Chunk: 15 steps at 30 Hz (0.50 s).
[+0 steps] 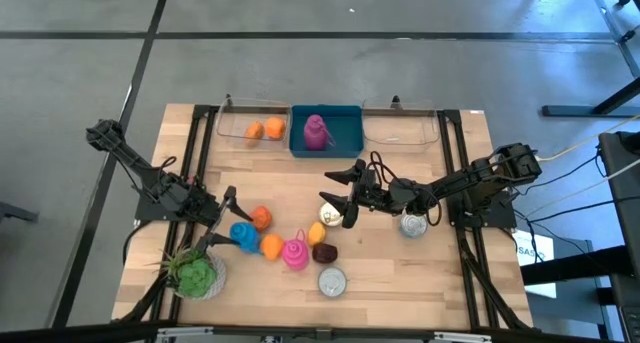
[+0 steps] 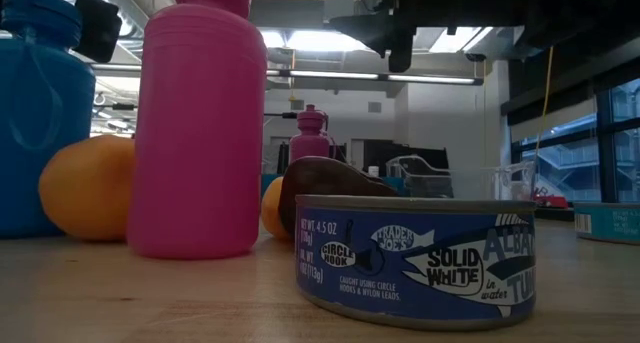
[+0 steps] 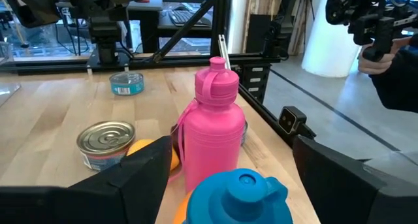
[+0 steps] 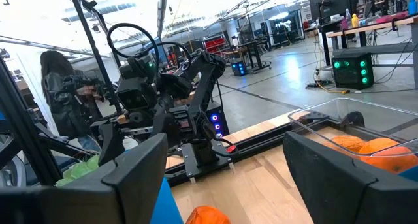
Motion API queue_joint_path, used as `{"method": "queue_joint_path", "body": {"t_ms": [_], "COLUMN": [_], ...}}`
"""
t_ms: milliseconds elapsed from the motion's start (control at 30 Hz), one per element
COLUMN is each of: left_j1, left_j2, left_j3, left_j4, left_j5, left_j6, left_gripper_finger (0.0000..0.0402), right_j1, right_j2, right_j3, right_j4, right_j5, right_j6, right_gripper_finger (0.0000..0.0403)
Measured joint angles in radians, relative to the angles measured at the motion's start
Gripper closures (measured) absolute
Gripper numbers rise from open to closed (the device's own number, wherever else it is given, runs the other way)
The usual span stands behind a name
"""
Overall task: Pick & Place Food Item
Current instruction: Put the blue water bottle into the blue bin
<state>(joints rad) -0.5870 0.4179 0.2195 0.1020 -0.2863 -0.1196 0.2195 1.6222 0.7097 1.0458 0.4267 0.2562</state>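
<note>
The right hand [image 1: 335, 188] hovers open and empty behind the yellow food item [image 1: 330, 215] at bench centre. Descending off-centre, it could knock the item toward the tuna can [image 1: 413, 223] at three o'clock.

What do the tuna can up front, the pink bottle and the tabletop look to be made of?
The tuna can looks like metal: silvery lid seen from above, glossy printed blue label around it. The pink bottle seems matte moulded plastic, opaque and evenly coloured. The tabletop appears to be light wood planks, with visible grain and seams.
</note>
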Motion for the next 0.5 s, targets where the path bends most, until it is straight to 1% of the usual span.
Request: {"method": "queue_joint_path", "body": {"t_ms": [500], "left_j1": [0.0], "left_j2": [0.0], "left_j3": [0.0], "left_j4": [0.0], "left_j5": [0.0], "left_j6": [0.0], "left_gripper_finger": [0.0165], "right_j1": [0.0], "right_j2": [0.0], "right_j3": [0.0], "right_j4": [0.0], "right_j5": [0.0], "right_j6": [0.0], "right_gripper_finger": [0.0097]}}
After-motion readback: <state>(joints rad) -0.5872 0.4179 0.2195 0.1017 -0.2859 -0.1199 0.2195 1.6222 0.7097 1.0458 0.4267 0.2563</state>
